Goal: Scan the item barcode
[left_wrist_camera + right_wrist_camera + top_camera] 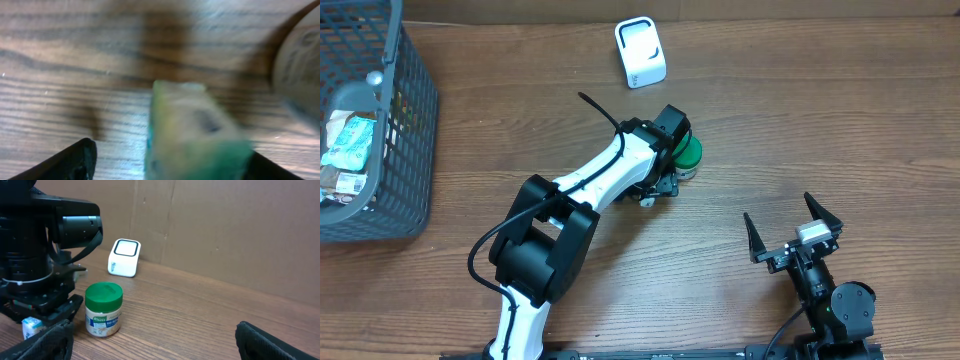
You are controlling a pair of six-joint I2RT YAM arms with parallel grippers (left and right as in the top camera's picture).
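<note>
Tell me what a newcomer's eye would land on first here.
The white-and-black left arm stretches across the middle of the table, ending beside a green-lidded Knorr jar. A white barcode scanner stands at the far edge, and a grey wire basket holding packets sits at the left.

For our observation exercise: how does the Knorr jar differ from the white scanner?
The Knorr jar is round with a green lid; the barcode scanner is boxy and white. The jar is beside the left arm; the scanner is farther back. Both stand on the wooden table.
</note>
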